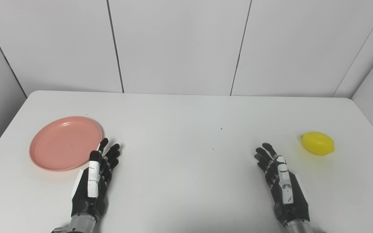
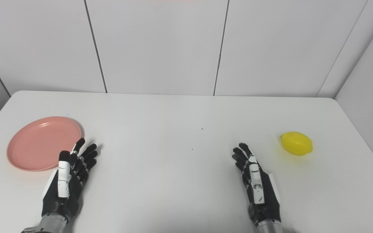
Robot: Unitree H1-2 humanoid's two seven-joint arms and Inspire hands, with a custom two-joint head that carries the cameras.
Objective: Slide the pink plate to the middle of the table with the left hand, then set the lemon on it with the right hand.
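Note:
A round pink plate [image 1: 60, 142] lies flat at the left side of the white table [image 1: 186, 129]. A yellow lemon [image 1: 318, 143] rests on the table at the far right. My left hand [image 1: 96, 176] is open near the front left, fingers stretched forward, just right of the plate's near rim and holding nothing. My right hand [image 1: 280, 178] is open too, at the front right, fingers apart, a short way left of and nearer than the lemon. Neither hand touches its object.
White wall panels [image 1: 180, 45] stand behind the table's far edge. The table's left and right edges run close to the plate and the lemon. Two tiny dark specks [image 1: 221, 128] mark the middle of the tabletop.

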